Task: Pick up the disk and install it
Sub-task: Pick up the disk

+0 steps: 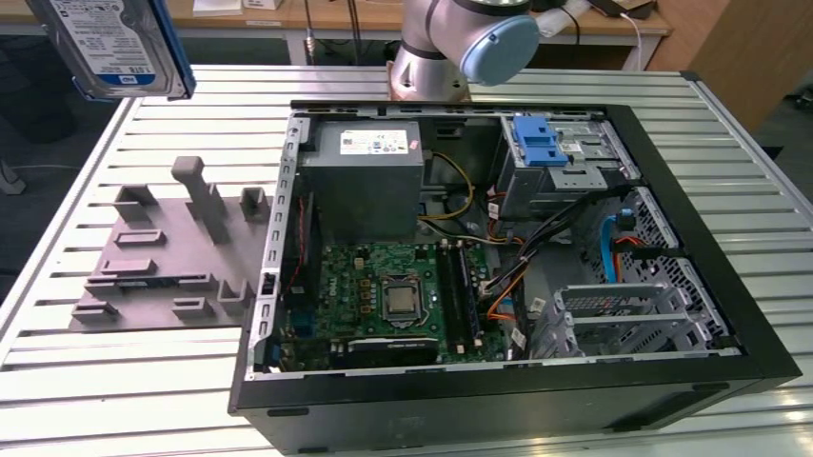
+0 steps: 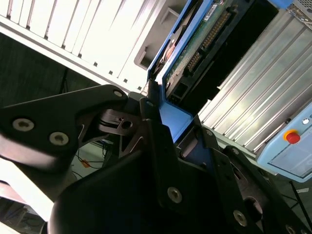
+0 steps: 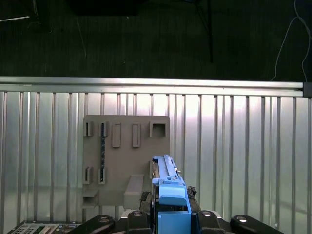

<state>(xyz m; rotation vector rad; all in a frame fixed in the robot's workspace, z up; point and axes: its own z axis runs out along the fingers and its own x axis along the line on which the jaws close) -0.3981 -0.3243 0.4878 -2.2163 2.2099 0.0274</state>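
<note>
The hand (image 2: 173, 127) is closed on the disk (image 2: 195, 46). In both wrist views its black fingers (image 3: 200, 215) press against the blue side rails at one end of the disk (image 3: 168, 192).

In the exterior view the disk (image 1: 114, 46) is in the air, clear of the worktop (image 1: 76, 381). It sits at the far corner on the exterior view's left, label side facing the camera.

The grey fixture plate (image 1: 152, 257) lies flat on the worktop below the disk, just beside the open computer case (image 1: 743, 328) on the exterior view's left. In the first wrist view the fixture plate (image 3: 126, 146) appears directly beyond the disk.

Inside the case, the drive cage (image 1: 559, 162) with its blue latch is in the far corner on the exterior view's right, well apart from the disk. The power supply (image 1: 368, 171) is beside the cage, and the motherboard (image 1: 381, 295) lies nearer.
</note>
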